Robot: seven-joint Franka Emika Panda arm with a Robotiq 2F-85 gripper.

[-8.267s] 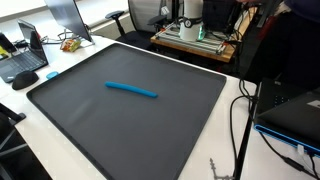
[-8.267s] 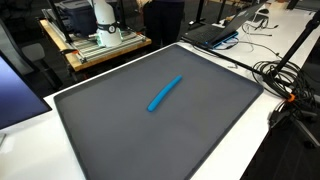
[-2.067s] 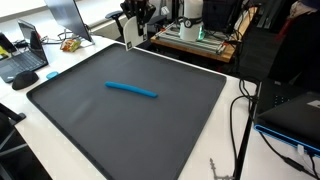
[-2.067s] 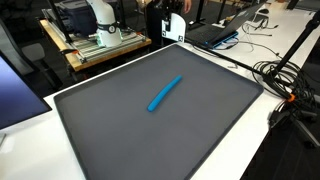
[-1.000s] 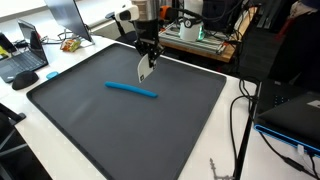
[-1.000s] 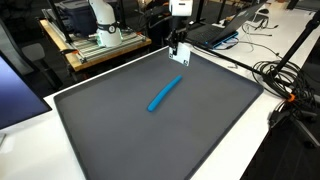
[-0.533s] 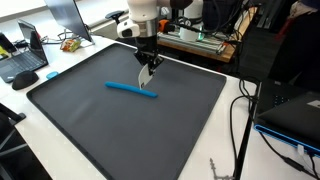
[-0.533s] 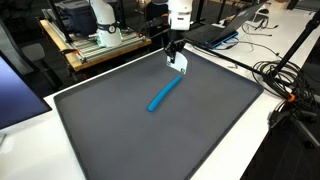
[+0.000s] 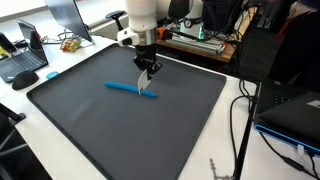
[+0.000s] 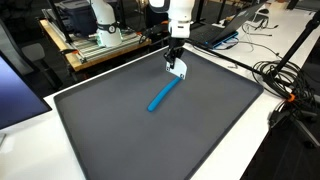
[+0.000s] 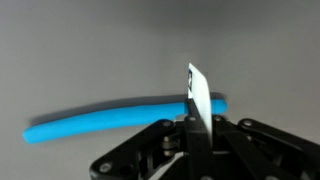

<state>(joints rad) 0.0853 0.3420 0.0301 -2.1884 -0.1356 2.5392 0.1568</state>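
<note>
One blue stick (image 9: 125, 88), one dark mat (image 9: 100, 125), one pincer (image 9: 147, 70), and seemingly one thin white card (image 11: 197, 95).

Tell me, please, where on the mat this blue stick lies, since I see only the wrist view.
Observer: The stick lies near the middle of the dark mat, clear of every edge.
Operator: Thank you; at which end is the gripper?
Observer: The gripper, shut on its white piece, hangs at the end nearest the laptop.
Operator: Is anything lying beside the mat?
Observer: Cables lie on the table off one edge, far from the stick.
</note>
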